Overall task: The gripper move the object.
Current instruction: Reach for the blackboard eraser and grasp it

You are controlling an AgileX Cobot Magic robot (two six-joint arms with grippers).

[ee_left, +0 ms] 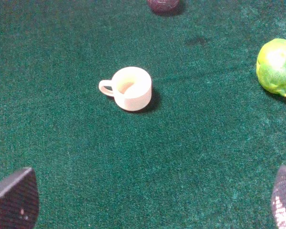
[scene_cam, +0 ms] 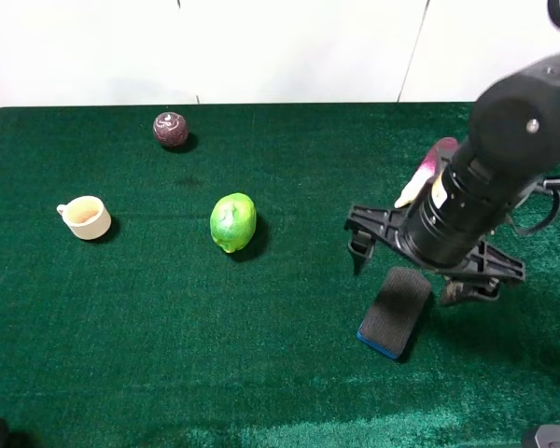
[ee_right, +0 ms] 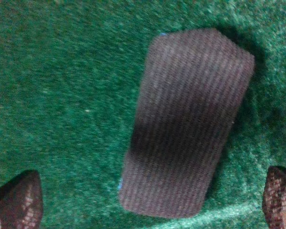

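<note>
The object, a dark grey felt-topped block with a thin blue base [scene_cam: 395, 313], lies flat on the green cloth at the right front. It fills the right wrist view [ee_right: 186, 124]. My right gripper [scene_cam: 413, 271] hangs over the block's far end, open, with one finger [scene_cam: 359, 247] on each side and nothing held. In the right wrist view the gripper [ee_right: 148, 198] shows only two dark fingertips [ee_right: 16, 198] spread wide at the corners. My left gripper [ee_left: 150, 202] is open and empty over bare cloth, and is out of sight in the exterior view.
A green lime [scene_cam: 233, 221] lies mid-table and also shows in the left wrist view [ee_left: 276, 67]. A cream cup [scene_cam: 85, 217] stands at the left [ee_left: 130, 88]. A dark purple ball [scene_cam: 171, 129] sits at the back. A purple-white eggplant [scene_cam: 427, 173] lies partly behind the right arm.
</note>
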